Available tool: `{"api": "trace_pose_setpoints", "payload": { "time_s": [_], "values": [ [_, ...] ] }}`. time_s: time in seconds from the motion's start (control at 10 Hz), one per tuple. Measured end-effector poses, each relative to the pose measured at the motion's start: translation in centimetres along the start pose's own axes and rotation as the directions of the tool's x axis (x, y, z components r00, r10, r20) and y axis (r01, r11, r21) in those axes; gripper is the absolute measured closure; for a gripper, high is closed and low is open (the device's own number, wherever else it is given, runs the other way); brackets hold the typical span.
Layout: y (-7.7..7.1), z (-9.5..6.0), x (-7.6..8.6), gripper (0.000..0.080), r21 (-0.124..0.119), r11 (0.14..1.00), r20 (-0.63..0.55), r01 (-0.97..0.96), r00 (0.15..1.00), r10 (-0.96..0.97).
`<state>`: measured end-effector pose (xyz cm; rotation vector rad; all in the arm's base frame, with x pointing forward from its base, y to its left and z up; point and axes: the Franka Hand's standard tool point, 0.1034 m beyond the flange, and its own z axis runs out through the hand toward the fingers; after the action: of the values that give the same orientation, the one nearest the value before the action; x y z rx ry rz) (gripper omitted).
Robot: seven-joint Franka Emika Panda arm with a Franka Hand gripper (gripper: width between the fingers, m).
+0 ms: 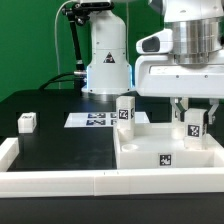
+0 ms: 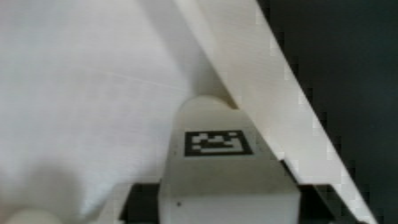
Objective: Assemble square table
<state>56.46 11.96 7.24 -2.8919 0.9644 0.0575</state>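
The square table's white top (image 1: 150, 152) lies at the front of the exterior view's right, raised rim up. One white tagged leg (image 1: 125, 111) stands upright at its far left corner. My gripper (image 1: 193, 114) is shut on a second tagged leg (image 1: 193, 126), held upright over the top's front right corner, close to the rim. In the wrist view this leg (image 2: 215, 143) fills the space between my dark fingers (image 2: 153, 202), my gripper (image 2: 222, 198) clamped on its sides, with the top's floor (image 2: 89, 90) and rim (image 2: 235, 70) beyond. Whether the leg sits in a socket is hidden.
A small white block (image 1: 27, 122) sits alone on the black table at the exterior view's left. The marker board (image 1: 92, 120) lies in front of the robot base (image 1: 108, 62). A low white border rail (image 1: 60, 181) runs along the front and left edges.
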Motion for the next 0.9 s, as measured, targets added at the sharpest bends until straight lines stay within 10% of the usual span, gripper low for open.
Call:
{"api": "trace_pose_setpoints", "payload": {
  "time_s": [0.9],
  "values": [
    [-0.21, 0.07, -0.06, 0.0506, 0.015, 0.732, 0.020, -0.681, 0.733, 0.680]
  ]
}}
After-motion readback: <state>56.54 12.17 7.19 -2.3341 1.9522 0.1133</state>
